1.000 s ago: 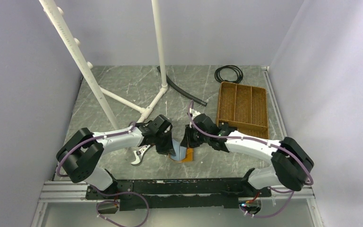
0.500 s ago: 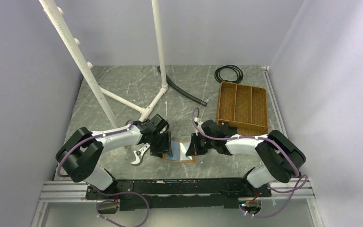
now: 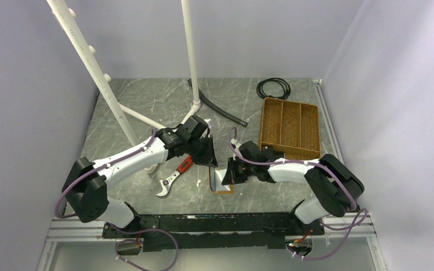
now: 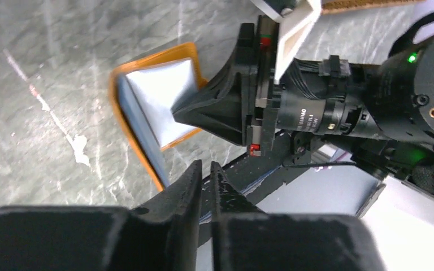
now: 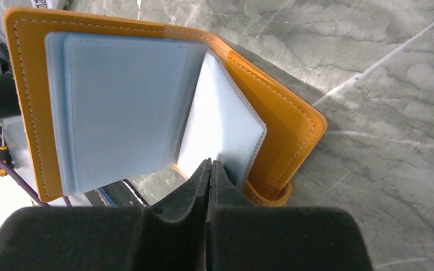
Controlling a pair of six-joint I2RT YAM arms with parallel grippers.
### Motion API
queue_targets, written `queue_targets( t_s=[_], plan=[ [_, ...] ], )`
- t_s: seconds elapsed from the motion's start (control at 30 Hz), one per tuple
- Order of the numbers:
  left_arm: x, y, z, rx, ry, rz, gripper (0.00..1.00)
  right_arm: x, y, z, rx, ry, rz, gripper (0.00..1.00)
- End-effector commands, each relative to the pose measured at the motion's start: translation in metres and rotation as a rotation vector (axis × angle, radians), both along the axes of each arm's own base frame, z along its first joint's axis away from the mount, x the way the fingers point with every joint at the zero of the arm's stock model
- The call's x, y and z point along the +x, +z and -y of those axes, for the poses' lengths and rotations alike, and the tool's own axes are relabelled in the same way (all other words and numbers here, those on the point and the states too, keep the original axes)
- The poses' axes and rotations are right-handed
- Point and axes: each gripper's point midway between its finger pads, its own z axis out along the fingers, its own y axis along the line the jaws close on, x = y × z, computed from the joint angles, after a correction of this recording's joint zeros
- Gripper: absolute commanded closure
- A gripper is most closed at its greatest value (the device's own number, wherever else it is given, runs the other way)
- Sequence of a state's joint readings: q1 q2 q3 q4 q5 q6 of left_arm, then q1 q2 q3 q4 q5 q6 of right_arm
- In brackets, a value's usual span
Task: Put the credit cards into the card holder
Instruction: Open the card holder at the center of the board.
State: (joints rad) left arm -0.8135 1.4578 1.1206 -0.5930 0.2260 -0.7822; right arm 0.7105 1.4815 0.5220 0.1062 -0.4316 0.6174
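Currently in hand, by judgement: opening the holder and keeping it open. Item one, card holder (image 3: 219, 183): orange-tan cover with bluish inner panels. It lies on the surface (image 3: 260, 195) left of the brown divided tray (image 3: 290, 129) and nearer the arm bases than it, part-open, with one leaf tilted up like a book cover. Item two, right end effector (image 5: 210, 164): also left of the tray, fingers fully closed, tips set at the lower edge of a bluish panel. Whether a leaf is nipped between them cannot be told. Item three, left end effector (image 4: 206, 166): further left of the tray than the holder and hanging just beyond it, fingers close together with a thin slit between. A dark flat shape at its tip in the overhead view may be a card or the fingers themselves, so its load cannot be told. Credit cards: none identified with certainty in any view. Handling note: the right tips should pin the panel so the pocket mouth gapes. A card should come in low, leading edge square to that mouth, sliding along the panel rather than stabbing down, and be released only once seated. Hazard: the two end effectors work close together and could knock, and the light holder could skid.
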Motion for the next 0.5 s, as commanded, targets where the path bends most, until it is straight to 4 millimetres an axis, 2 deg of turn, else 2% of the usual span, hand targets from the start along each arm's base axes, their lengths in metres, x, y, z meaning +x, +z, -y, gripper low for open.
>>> queue_targets(
  t_s=[0.0, 0.1, 0.23, 0.4, 0.47],
  plan=[
    [-0.004, -0.004, 0.019, -0.101, -0.003, -0.062, 0.92, 0.010, 0.003, 0.002, -0.015, -0.033, 0.032, 1.00],
    [-0.004, -0.023, 0.017, -0.092, 0.022, -0.069, 0.94, 0.008, 0.001, 0.002, -0.016, -0.037, 0.023, 1.00],
    [-0.016, -0.069, 0.003, -0.040, 0.043, -0.167, 1.00, 0.007, -0.003, 0.006, -0.029, -0.042, 0.022, 1.00],
    [-0.026, -0.114, -0.045, 0.112, 0.123, -0.163, 1.00, 0.002, -0.021, 0.020, -0.076, -0.055, 0.010, 1.00],
    [-0.031, -0.127, -0.057, 0.098, 0.150, -0.197, 1.00, 0.000, -0.029, 0.024, -0.080, -0.066, -0.008, 1.00]
  ],
)
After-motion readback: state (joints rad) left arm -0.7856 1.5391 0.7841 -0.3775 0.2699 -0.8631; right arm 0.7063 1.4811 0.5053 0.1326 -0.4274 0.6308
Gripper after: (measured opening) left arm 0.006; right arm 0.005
